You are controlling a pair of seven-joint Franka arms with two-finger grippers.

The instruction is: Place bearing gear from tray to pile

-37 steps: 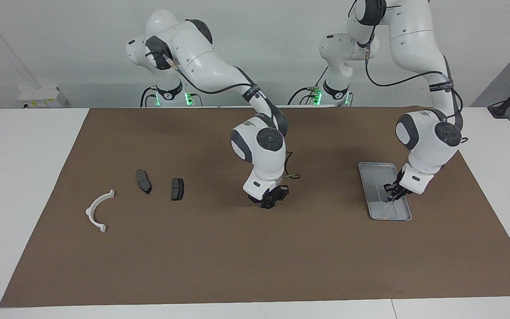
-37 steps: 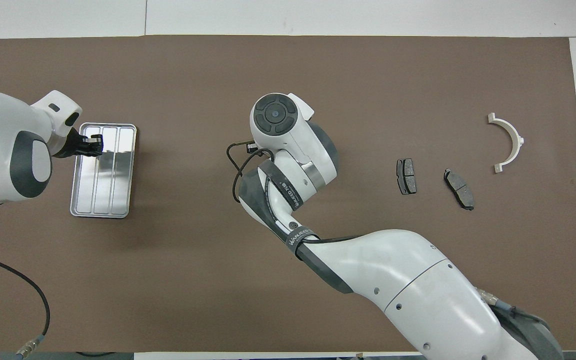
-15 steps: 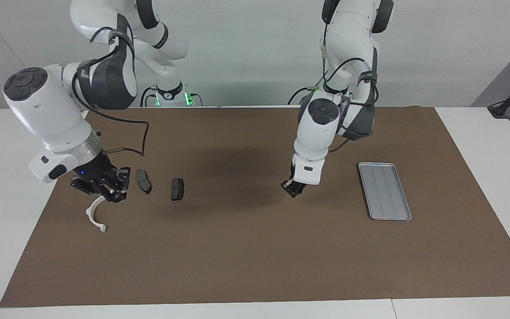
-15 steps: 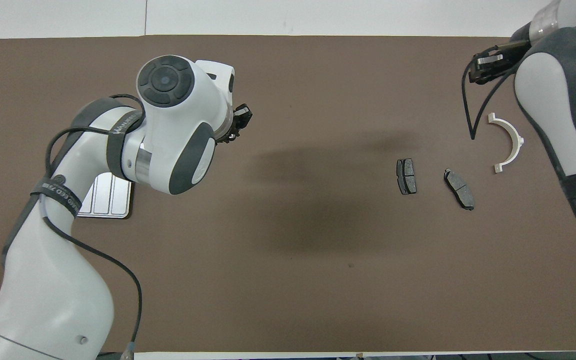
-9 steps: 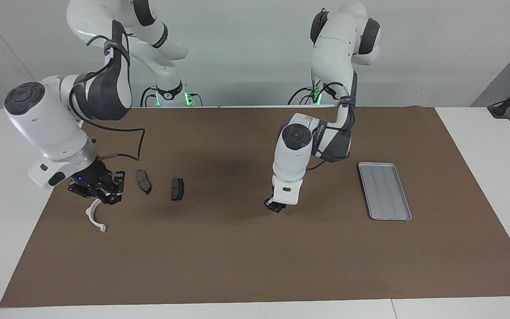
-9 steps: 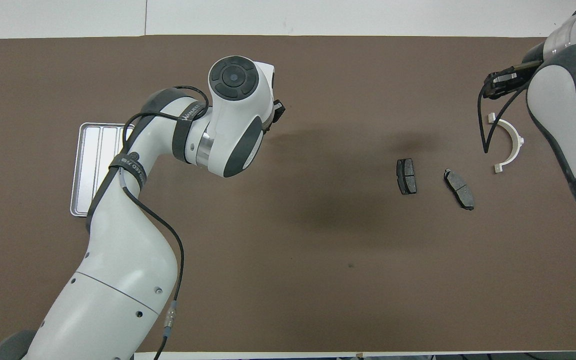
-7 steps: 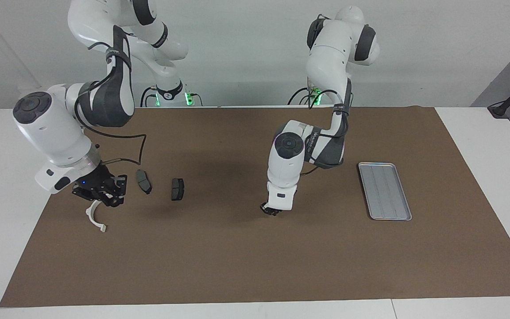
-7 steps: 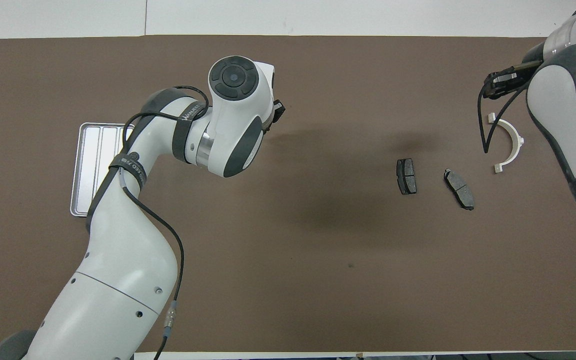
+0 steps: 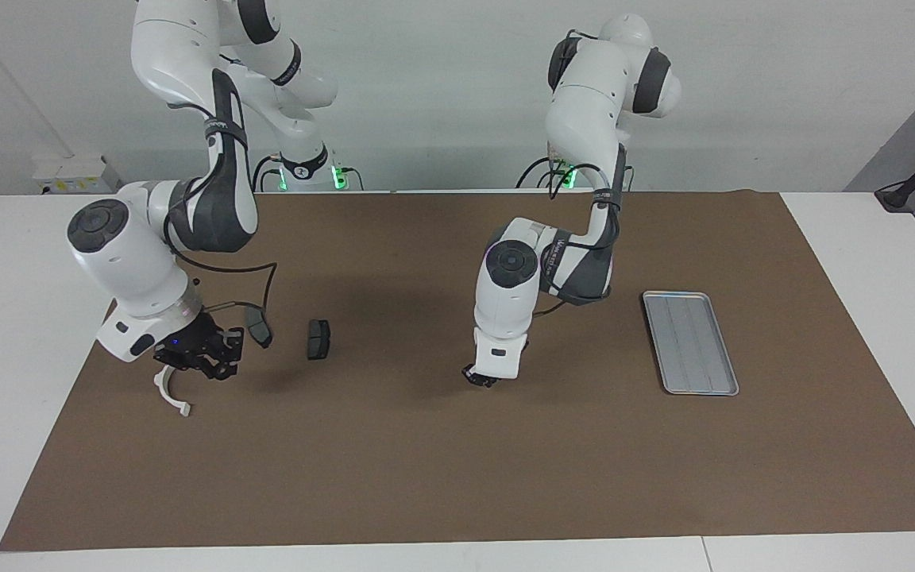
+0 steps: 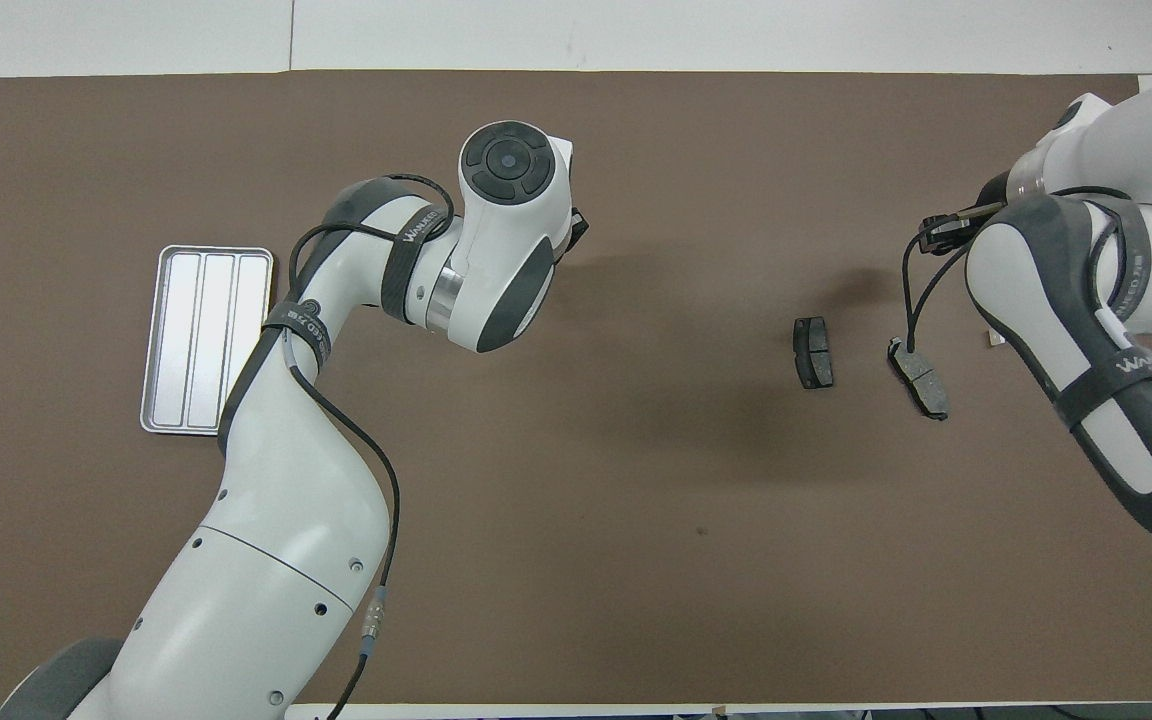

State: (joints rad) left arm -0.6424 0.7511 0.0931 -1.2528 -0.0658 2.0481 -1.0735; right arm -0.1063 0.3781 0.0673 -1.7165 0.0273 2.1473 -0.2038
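My right gripper (image 9: pixel 197 359), pinched narrow, hangs over the white bracket (image 9: pixel 164 397) of the pile (image 9: pixel 318 339) at the table's right-arm end, presumably for drop-off; no gear is discernible there or on the tray (image 9: pixel 692 342) at the left-arm end, and the left gripper (image 9: pixel 481 378) waits closed mid-table.

On my left arm (image 10: pixel 276 470) a black strap (image 10: pixel 423 222) reads "WANJEED" in white letters. My right arm (image 10: pixel 1086 330) wears a like strap (image 10: pixel 1126 365) reading "WANJEE"; its further letters are hidden. I can read nothing else.
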